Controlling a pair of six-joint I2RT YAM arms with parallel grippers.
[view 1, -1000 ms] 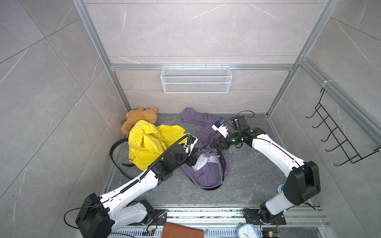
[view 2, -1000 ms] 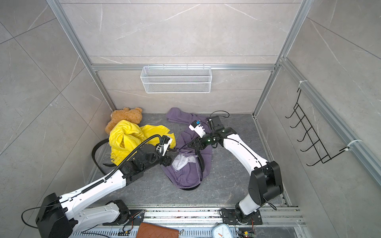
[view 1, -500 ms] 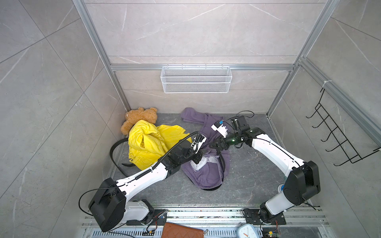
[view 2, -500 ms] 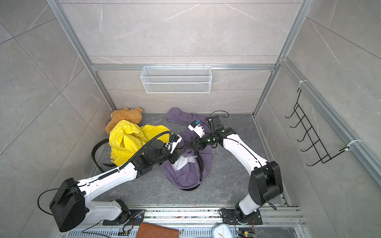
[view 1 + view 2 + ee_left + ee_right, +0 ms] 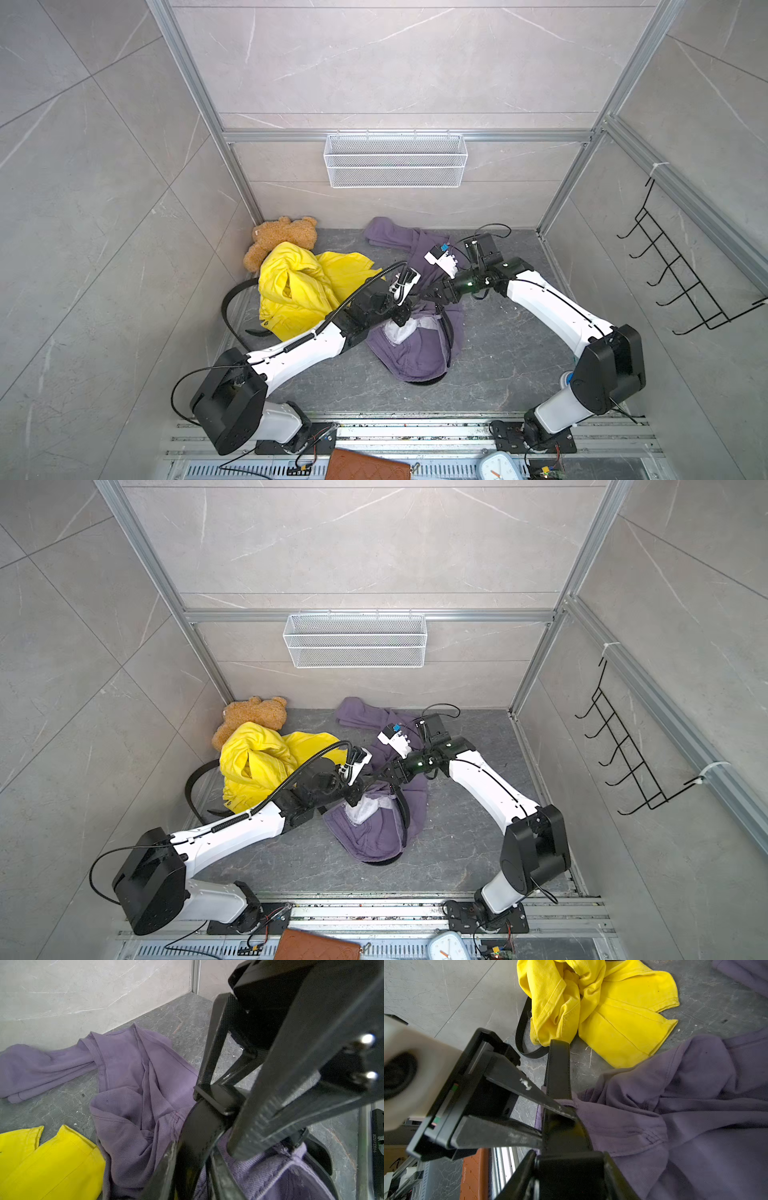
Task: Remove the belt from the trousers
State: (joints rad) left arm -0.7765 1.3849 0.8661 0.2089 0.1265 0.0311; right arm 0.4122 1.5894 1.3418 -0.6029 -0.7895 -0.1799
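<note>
The left gripper (image 5: 557, 1128) and right gripper (image 5: 218, 1119) each pinch the black belt (image 5: 558, 1068), touching. The purple trousers (image 5: 415, 357) lie mid-bench.

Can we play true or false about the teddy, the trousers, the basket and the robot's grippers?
1. The teddy bear sits in a back corner of the floor. True.
2. The trousers that the grippers are working on are yellow. False: those trousers are purple; the yellow clothes lie beside them.
3. The wire basket stands on the floor. False: it hangs on the back wall.
4. The left gripper and the right gripper are both shut on the black belt of the purple trousers. True.
</note>
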